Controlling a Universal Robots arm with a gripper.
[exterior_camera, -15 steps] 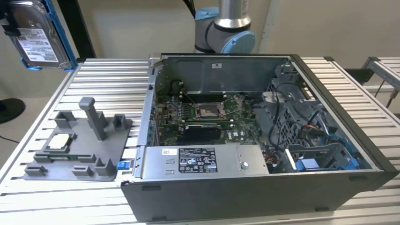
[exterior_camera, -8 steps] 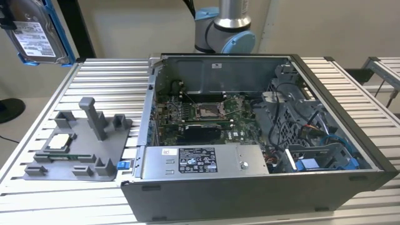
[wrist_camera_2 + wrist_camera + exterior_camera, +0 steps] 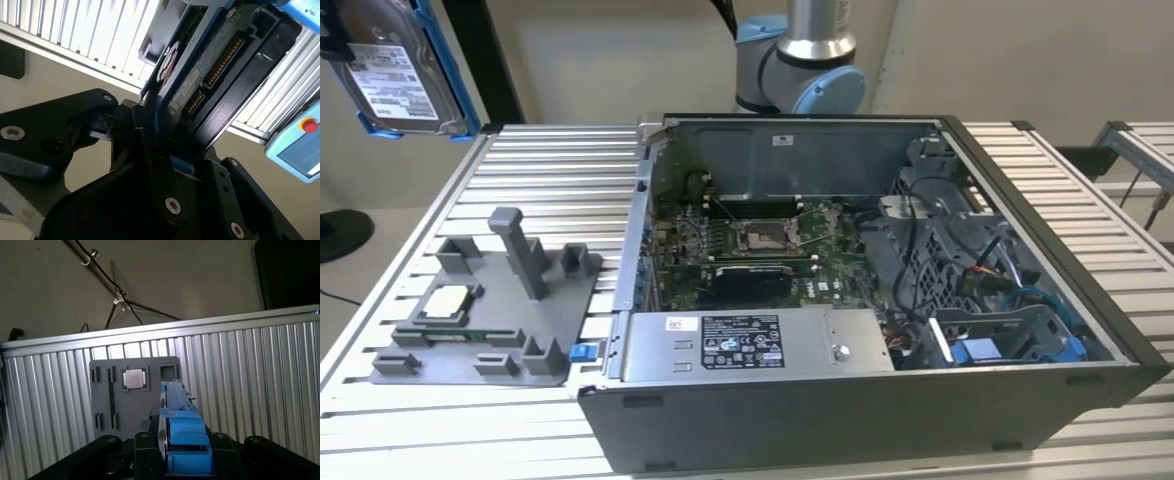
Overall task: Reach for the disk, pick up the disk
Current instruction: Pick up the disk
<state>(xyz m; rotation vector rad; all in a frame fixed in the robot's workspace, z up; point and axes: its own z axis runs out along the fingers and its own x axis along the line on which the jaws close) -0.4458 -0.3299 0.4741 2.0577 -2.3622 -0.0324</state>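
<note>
Your gripper [image 3: 182, 442] is clamped on the disk [image 3: 400, 75], held well above the tabletop [image 3: 547, 160]. Pickup looks done, and any move now needs a firm hold.

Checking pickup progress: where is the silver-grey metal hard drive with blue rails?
The disk is clamped in the black gripper, in the air at the exterior view's upper left, above the grey plastic fixture.

Your arm [image 3: 797, 55] shows at the top centre of the exterior view, a grey joint with blue caps. In both wrist views your gripper [image 3: 172, 150] has its black fingers [image 3: 150, 145] pressed against either side of the disk [image 3: 200, 80], clamping it edge-on between them.
</note>
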